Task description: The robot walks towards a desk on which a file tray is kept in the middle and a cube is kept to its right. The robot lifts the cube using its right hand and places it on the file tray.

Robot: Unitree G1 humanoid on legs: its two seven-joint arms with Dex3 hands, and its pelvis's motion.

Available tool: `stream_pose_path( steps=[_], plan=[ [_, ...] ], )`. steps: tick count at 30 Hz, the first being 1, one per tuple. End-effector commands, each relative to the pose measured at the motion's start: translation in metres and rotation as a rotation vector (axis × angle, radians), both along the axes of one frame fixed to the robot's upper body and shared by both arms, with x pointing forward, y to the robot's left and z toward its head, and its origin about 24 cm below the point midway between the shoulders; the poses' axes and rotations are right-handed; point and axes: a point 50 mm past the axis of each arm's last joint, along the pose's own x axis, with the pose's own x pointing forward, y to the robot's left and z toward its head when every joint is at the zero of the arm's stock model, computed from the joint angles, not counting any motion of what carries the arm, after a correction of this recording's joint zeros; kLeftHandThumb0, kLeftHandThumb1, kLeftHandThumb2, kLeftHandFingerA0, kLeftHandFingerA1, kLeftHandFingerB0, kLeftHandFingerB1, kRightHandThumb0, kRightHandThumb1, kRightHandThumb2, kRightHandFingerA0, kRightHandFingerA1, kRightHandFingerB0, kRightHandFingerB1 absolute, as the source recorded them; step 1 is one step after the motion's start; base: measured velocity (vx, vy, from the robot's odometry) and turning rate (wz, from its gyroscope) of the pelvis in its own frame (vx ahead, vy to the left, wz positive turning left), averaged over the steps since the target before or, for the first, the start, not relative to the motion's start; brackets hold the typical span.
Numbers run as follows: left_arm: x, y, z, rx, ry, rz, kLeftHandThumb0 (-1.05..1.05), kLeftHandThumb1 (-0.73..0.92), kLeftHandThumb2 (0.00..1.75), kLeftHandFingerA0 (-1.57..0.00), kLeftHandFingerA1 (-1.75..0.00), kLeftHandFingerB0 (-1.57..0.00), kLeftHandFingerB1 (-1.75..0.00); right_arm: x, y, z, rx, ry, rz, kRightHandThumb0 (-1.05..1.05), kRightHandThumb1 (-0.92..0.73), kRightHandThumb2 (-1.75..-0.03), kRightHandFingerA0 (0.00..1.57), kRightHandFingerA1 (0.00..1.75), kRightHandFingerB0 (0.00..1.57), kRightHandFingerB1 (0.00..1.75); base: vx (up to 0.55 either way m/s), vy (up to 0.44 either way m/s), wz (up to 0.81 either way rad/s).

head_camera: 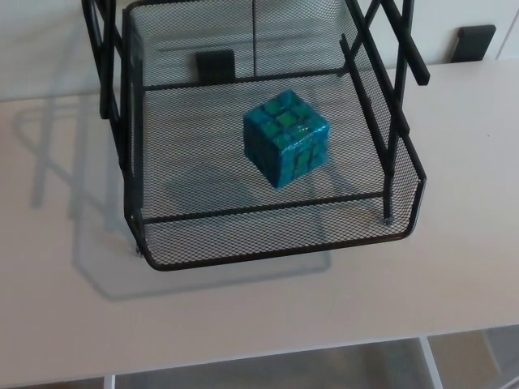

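Glossy cube [287, 138], black metal-mesh file tray [276, 243], smooth matt desk [243, 312].

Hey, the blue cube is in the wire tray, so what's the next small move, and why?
Likely none beyond stepping back: the cube appears to rest on the mesh floor of the file tray, inside its walls, with nothing holding it.

- The cube [286, 138] I see is teal-blue, its faces split by dark lines into a grid of squares, some green.
- The file tray [276, 245] is black, in fine wire mesh.
- The desk [243, 312] before me is pale beige.
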Motion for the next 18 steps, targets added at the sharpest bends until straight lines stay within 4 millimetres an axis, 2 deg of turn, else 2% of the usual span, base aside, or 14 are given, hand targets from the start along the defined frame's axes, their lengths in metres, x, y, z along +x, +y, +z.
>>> stream_pose_path(
  steps=[1,2,3,4,6,7,8,9,10,11,12,13,16,18],
  plan=[
    [-0.003,0.007,0.007,0.058,0.010,-0.032,-0.97,0.68,1.27,-0.48,-0.91,-0.22,-0.72,-0.094,0.009,-0.081,0.173,0.168,-0.501,-0.71,-0.78,-0.63,0.30,0.71,0.32,0.46,0.00,0.000,0.00],
    [-0.003,0.007,0.006,0.047,0.006,-0.025,-1.05,0.72,1.30,-0.44,-0.91,-0.21,-0.73,-0.088,0.004,-0.086,0.226,0.220,-0.483,-0.75,-0.80,-0.64,0.20,0.65,0.30,0.43,0.00,0.000,0.00],
    [-0.002,0.007,0.006,0.049,0.006,-0.022,-0.97,0.68,1.27,-0.45,-0.92,-0.24,-0.75,-0.087,0.004,-0.090,0.263,0.226,-0.496,-0.72,-0.75,-0.63,0.35,0.68,0.36,0.46,0.00,0.000,0.00],
    [-0.002,0.006,0.006,0.053,0.008,-0.033,-1.05,0.74,1.30,-0.35,-0.86,-0.24,-0.75,-0.085,0.004,-0.089,0.219,0.321,-0.395,-0.78,-0.75,-0.63,0.19,0.65,0.24,0.42,0.00,0.000,0.00],
    [-0.002,0.006,0.006,0.057,0.016,-0.047,-1.03,0.72,1.30,-0.48,-0.94,-0.21,-0.73,-0.095,0.005,-0.106,0.128,0.341,-0.305,-0.69,-0.59,-0.58,0.38,0.79,0.45,0.48,0.00,0.000,0.00],
    [-0.003,0.006,0.006,0.053,0.008,-0.055,-1.00,0.71,1.28,-0.35,-0.88,-0.25,-0.75,-0.072,0.003,-0.101,0.017,0.682,0.098,-0.90,-0.58,-1.02,0.02,0.45,0.10,0.39,0.00,0.000,0.00],
    [-0.003,0.006,0.006,0.061,0.021,-0.067,-1.04,0.75,1.31,-0.37,-0.89,-0.20,-0.73,-0.065,0.006,-0.093,0.028,0.674,0.114,-0.95,-0.61,-1.00,0.08,0.21,0.13,0.31,0.00,0.000,0.00],
    [-0.003,0.006,0.006,0.061,0.021,-0.067,-1.04,0.75,1.31,-0.37,-0.89,-0.20,-0.73,-0.065,0.006,-0.093,0.028,0.675,0.114,-0.95,-0.61,-1.00,0.08,0.21,0.13,0.31,0.00,0.000,0.00],
    [-0.003,0.006,0.006,0.056,0.015,-0.064,-1.04,0.75,1.31,-0.36,-0.89,-0.21,-0.74,-0.066,0.011,-0.089,0.123,0.597,0.063,-0.91,-0.51,-0.75,0.00,0.21,0.12,0.28,0.00,0.000,0.00],
    [-0.002,0.006,0.007,0.048,0.011,-0.060,-1.05,0.92,0.76,-0.19,-1.09,-0.23,-0.88,-0.065,0.017,-0.087,-0.066,0.709,0.372,-0.89,-0.64,-1.08,0.02,0.23,0.09,0.30,0.00,0.000,0.00],
    [-0.003,0.006,0.006,0.047,0.010,-0.059,-1.05,0.92,0.76,-0.19,-1.09,-0.23,-0.88,-0.064,0.017,-0.087,-0.086,0.723,0.411,-0.89,-0.64,-1.08,0.02,0.23,0.09,0.30,0.00,0.000,0.00],
    [-0.003,0.006,0.006,0.061,0.026,-0.073,-1.05,0.75,1.32,-0.41,-0.91,-0.21,-0.73,-0.064,0.018,-0.091,-0.059,0.671,0.316,-0.95,-0.63,-1.06,0.07,0.51,0.04,0.22,0.00,0.000,0.00],
    [-0.003,0.005,0.006,0.062,0.025,-0.066,-0.99,0.70,1.29,-0.45,-0.93,-0.22,-0.73,-0.060,0.013,-0.094,0.002,0.658,0.217,-1.01,-0.64,-1.02,0.04,0.22,0.07,0.00,0.00,0.000,0.00],
    [-0.003,0.006,0.006,0.058,0.027,-0.061,-1.04,0.74,1.31,-0.50,-0.95,-0.18,-0.71,-0.058,0.012,-0.098,-0.059,0.682,0.241,-1.01,-0.64,-1.04,0.04,0.33,0.13,0.03,0.00,0.000,0.00]
  ],
)
